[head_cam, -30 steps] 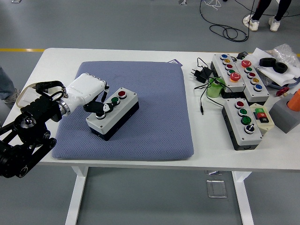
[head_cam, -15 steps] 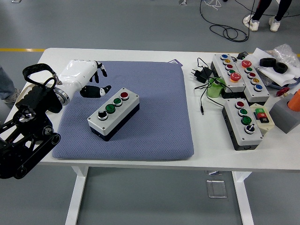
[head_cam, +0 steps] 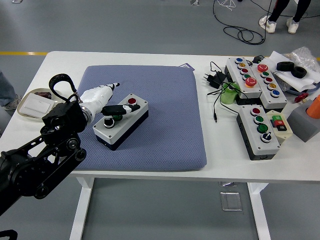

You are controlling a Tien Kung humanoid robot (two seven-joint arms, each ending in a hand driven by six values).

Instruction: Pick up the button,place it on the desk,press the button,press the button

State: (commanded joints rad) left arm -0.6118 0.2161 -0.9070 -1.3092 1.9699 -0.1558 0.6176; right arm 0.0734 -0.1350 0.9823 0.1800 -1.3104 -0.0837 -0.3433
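A grey button box [head_cam: 121, 121] with a red, a green and a black button lies on the blue-grey pad [head_cam: 165, 115]. My left hand [head_cam: 113, 102], white with black fingertips, reaches over the box from the left. One black finger reaches across above the box, its tip beside the red button [head_cam: 132, 101]. The other fingers are extended and hold nothing. My right arm is out of view.
Several more button boxes [head_cam: 260, 131] lie at the right with cables, a power adapter [head_cam: 214, 79] and an orange object [head_cam: 314, 106]. A small tray [head_cam: 34, 104] sits at the table's left edge. A person's feet show at the far top right.
My left hand lifted off the box and swung back to the left, then came back down over the box with a fingertip beside the red button. The box stayed put.
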